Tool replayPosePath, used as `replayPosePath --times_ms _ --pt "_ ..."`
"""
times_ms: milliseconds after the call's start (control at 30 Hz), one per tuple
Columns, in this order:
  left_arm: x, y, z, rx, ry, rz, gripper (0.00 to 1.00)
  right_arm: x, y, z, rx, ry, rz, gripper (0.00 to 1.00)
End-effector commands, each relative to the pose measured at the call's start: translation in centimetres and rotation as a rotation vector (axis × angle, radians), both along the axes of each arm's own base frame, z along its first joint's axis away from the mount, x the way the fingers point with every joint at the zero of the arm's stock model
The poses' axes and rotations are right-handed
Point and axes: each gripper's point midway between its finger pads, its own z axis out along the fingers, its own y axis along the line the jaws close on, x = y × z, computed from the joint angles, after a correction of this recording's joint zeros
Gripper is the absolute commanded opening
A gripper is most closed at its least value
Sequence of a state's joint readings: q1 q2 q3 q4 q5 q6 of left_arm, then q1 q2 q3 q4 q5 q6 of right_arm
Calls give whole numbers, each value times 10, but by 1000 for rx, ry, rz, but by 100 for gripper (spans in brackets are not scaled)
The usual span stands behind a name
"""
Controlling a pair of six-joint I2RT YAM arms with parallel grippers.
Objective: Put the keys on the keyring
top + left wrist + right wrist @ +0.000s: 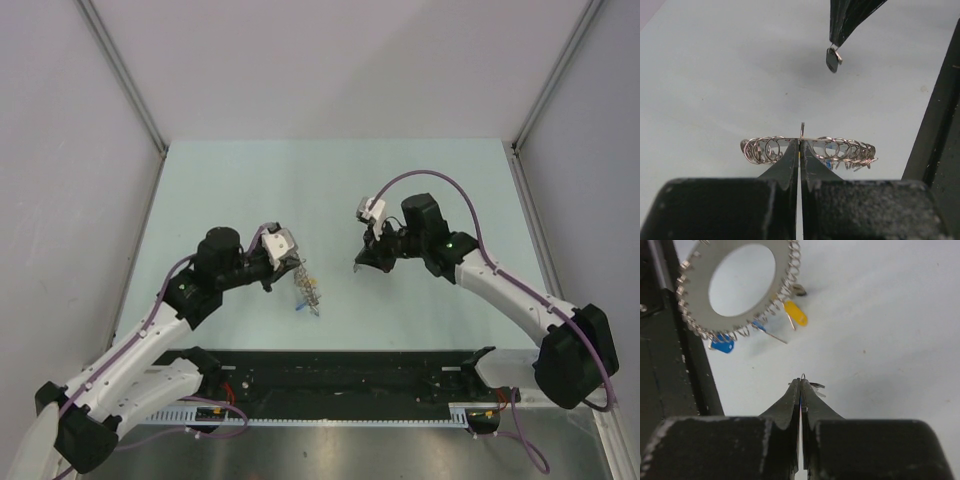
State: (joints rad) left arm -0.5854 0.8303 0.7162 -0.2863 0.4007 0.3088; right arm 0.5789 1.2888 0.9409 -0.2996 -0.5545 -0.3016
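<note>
My left gripper (296, 268) (801, 145) is shut on the keyring (308, 292), holding it above the table. The left wrist view shows the keyring (840, 147) edge-on, rimmed with small wire loops. In the right wrist view it is a flat grey disc (700, 310) with a round hole. A yellow key (796, 313) and a blue key (722, 345) hang from its loops. My right gripper (362, 264) (801, 384) is shut on a small key (832, 59), a short way right of the ring and not touching it. Its silver blade (816, 386) pokes out beside the fingertips.
The pale table (330, 190) is walled on the left, right and back. A black rail (340, 375) runs along the near edge between the arm bases. The black rail fills the left side of the right wrist view.
</note>
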Motion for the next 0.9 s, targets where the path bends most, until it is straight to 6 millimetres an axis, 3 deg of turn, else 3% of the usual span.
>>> replayPosePath --times_ms 0,300,867 --pt "-4 -20 36 -82 -115 -140 0 -17 17 39 173 -53 128 0" --pt "-12 -40 49 -50 -176 -296 0 -36 24 70 291 -61 222 0" --pt "-34 -58 27 -102 -153 -474 0 -59 39 75 265 -150 301 0"
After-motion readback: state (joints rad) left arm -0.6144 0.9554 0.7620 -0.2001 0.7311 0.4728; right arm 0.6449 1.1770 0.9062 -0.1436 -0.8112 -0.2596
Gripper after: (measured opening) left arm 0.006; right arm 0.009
